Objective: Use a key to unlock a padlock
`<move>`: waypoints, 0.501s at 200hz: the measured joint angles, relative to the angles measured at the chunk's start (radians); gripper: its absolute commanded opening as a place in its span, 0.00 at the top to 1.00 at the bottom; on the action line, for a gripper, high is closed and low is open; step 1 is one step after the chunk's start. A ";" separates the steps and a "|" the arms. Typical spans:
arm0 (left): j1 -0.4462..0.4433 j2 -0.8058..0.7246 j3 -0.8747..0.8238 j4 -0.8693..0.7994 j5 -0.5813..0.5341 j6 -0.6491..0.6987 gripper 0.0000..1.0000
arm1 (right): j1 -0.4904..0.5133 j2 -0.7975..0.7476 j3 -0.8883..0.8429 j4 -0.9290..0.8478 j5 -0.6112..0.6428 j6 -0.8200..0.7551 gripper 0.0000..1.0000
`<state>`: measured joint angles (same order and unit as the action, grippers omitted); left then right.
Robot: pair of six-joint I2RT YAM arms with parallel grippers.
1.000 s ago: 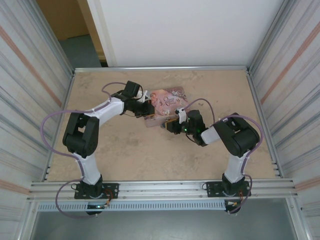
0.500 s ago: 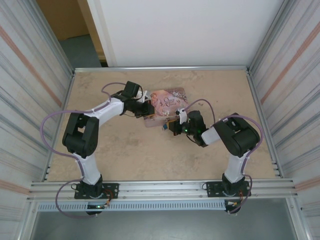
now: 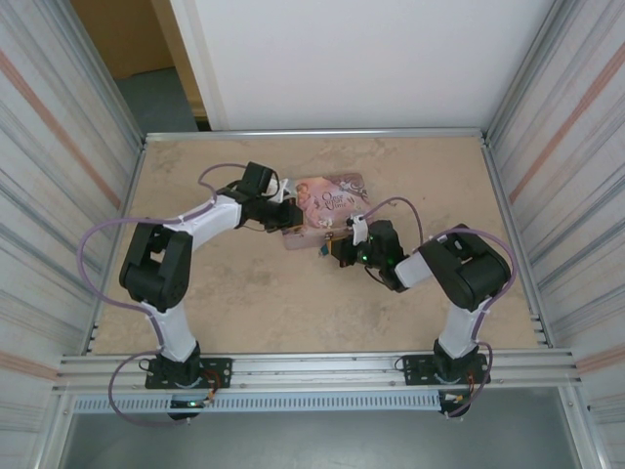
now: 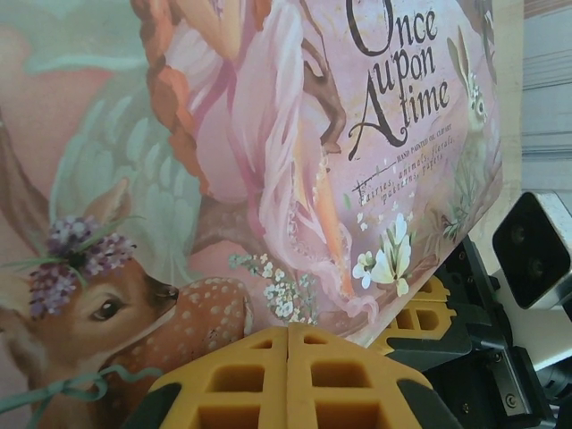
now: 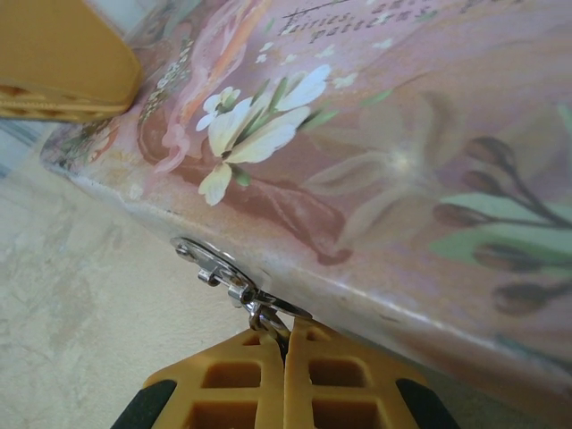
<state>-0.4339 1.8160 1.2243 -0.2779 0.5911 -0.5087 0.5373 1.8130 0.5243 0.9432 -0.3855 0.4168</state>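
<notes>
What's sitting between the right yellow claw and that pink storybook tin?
In the right wrist view, small silvery metal loops run from the lower edge of the pink tin into the shut right gripper. Whether they are key or shackle, I cannot tell.

padlock (image 3: 321, 251): tiny blue-teal speck at the near edge of the tin (image 3: 330, 198)
silvery loops (image 5: 239, 290): thin, hang off that edge, end pinched in right gripper (image 5: 286, 344); key or shackle, cannot tell

Black-white arms (image 3: 210, 217) (lilac cables (image 3: 84, 256), yellow pads (image 4: 232, 375))
</notes>
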 measured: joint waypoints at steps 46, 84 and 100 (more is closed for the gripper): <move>-0.031 -0.038 -0.061 0.056 -0.017 -0.031 1.00 | 0.007 -0.001 -0.055 0.086 0.048 0.132 1.00; -0.046 -0.047 -0.080 0.084 -0.023 -0.049 1.00 | 0.006 -0.001 -0.083 0.130 0.079 0.201 1.00; -0.050 -0.053 -0.090 0.094 -0.023 -0.052 1.00 | 0.005 0.000 -0.093 0.146 0.080 0.229 1.00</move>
<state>-0.4843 1.7630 1.1343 -0.1837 0.5678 -0.5606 0.5426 1.8133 0.4313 1.0897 -0.3058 0.6453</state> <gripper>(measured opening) 0.045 0.043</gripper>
